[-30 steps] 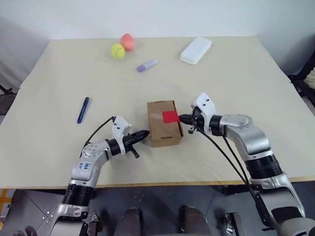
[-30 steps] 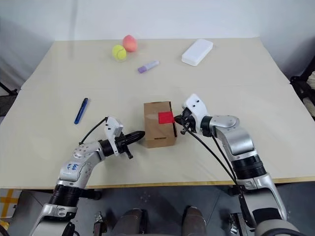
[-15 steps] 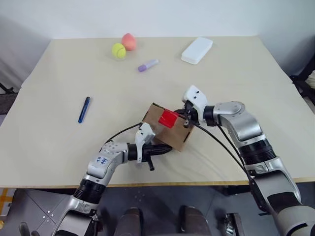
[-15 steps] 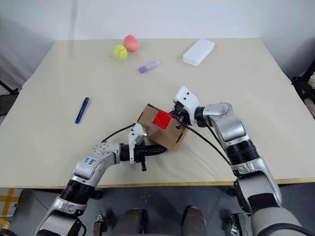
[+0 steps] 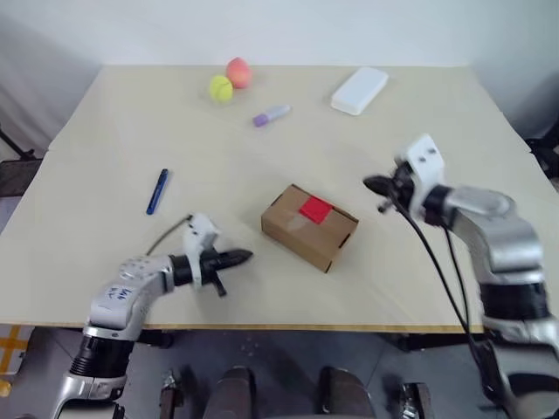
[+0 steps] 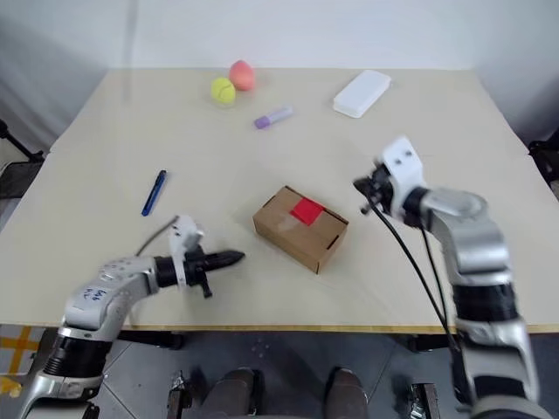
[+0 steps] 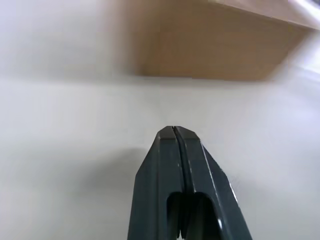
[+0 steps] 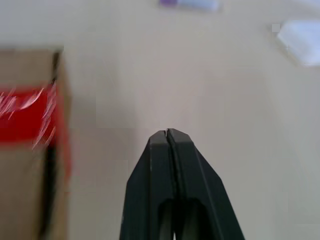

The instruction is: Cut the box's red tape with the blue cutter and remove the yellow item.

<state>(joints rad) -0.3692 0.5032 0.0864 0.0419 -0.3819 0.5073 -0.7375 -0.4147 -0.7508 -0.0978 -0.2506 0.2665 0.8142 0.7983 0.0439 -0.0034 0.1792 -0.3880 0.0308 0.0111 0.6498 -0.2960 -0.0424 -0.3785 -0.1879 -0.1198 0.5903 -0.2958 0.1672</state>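
The small brown cardboard box (image 5: 309,226) with the red tape patch (image 5: 315,209) lies skewed at mid-counter (image 5: 105,218), between both grippers. The left gripper (image 5: 240,257) and right gripper (image 5: 372,184) stand apart from it, jaws fully closed and empty. The slim dark-blue cutter (image 5: 156,190) lies well left of the box.

A pale beige table (image 5: 113,131) stands against a plain white wall (image 5: 288,30), grey floor (image 5: 288,367) below.

Box (image 7: 220,42) cut off, blurred; red tape (image 8: 27,115) smeared, cut off.
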